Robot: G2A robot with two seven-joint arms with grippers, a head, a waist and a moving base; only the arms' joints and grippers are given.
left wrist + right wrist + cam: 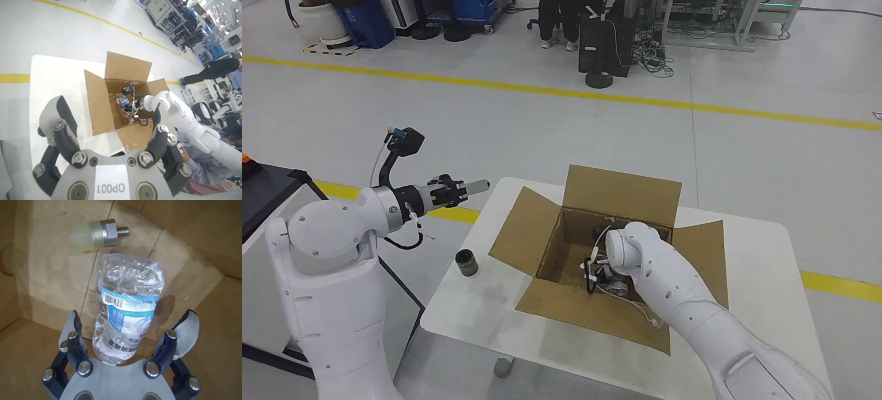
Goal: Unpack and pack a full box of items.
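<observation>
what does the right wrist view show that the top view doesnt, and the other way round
Right wrist view: a crumpled clear bottle with a blue label lying between the open fingers of the right gripper, and a metal fitting with a yellowish cap and threaded stud beyond it on the floor of the cardboard box. Top view: the white table, a small dark cylinder on it beside the cardboard box, and the left gripper held past the table's edge. Both: the cardboard box.

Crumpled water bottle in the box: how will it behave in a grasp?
The bottle looks crushed and thin-walled, so it will probably give under the right gripper. It seems mostly empty, so it is likely light. Lying on its side and glossy, it may slip or roll.
</observation>
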